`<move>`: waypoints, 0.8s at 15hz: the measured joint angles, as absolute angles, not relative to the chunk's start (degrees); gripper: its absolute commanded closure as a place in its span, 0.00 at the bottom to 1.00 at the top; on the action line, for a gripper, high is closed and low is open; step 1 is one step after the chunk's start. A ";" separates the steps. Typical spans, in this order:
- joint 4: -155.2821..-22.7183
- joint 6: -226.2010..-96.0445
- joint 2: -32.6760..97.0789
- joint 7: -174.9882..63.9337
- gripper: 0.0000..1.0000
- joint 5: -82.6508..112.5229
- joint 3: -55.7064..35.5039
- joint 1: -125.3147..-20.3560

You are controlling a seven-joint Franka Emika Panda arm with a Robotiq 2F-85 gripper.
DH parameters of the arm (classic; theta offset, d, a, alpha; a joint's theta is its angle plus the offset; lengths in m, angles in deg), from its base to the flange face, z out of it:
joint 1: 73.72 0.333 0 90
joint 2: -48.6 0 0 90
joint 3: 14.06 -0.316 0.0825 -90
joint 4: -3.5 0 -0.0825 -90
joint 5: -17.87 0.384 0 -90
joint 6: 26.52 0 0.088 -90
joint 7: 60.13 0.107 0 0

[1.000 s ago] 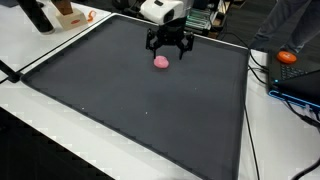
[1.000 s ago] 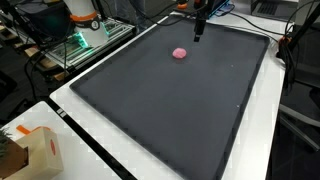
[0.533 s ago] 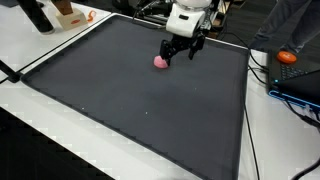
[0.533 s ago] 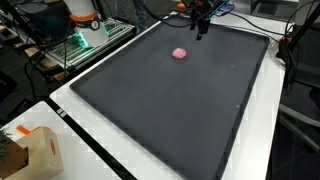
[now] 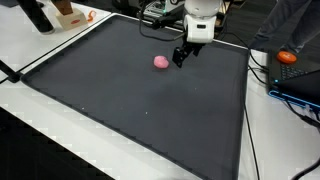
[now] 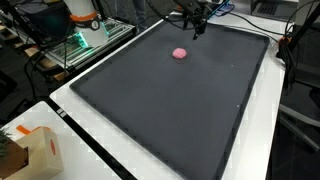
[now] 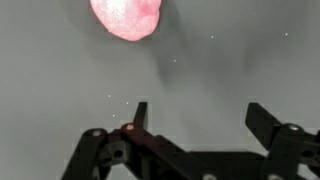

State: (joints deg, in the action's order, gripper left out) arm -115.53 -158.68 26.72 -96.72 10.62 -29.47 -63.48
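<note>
A small pink lump (image 5: 160,62) (image 6: 180,53) lies on the dark grey mat (image 5: 140,100) (image 6: 180,100) near its far edge. My gripper (image 5: 182,55) (image 6: 199,26) hangs just above the mat beside the lump, a short way off and not touching it. In the wrist view the pink lump (image 7: 126,17) fills the top edge, well ahead of the gripper (image 7: 200,115). The jaws stand wide apart with only bare mat between the two black fingers (image 7: 139,113).
An orange object (image 5: 288,57) and cables lie on the white table beside the mat. A cardboard box (image 6: 25,152) sits at a near corner. Equipment with green lights (image 6: 75,45) stands past the mat's edge. A dark bottle stands at the back.
The arm has swung sideways along the far edge of the mat, from right over the pink lump to a spot beside it. The jaws stay wide. The lump has not moved.
</note>
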 measured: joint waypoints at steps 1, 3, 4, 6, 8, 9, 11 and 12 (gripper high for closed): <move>-115.96 -158.68 26.73 -97.84 0.00 10.62 -29.57 -63.49; -116.79 -158.71 26.79 -99.79 0.00 10.62 -29.69 -63.55; -117.16 -158.71 26.80 -100.76 0.00 10.62 -29.76 -63.61; -117.69 -158.69 26.81 -101.81 0.00 10.60 -29.78 -63.62; -117.91 -157.86 26.81 -101.88 0.00 10.02 -29.77 -63.59; -117.83 -156.65 26.81 -101.88 0.00 9.74 -29.77 -63.56; -117.30 -153.69 26.81 -101.86 0.00 8.88 -29.75 -63.38; -116.86 -152.19 26.80 -101.79 0.00 8.14 -29.74 -63.23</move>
State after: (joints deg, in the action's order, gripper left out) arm -116.86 -152.19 26.80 -101.79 8.14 -29.74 -63.23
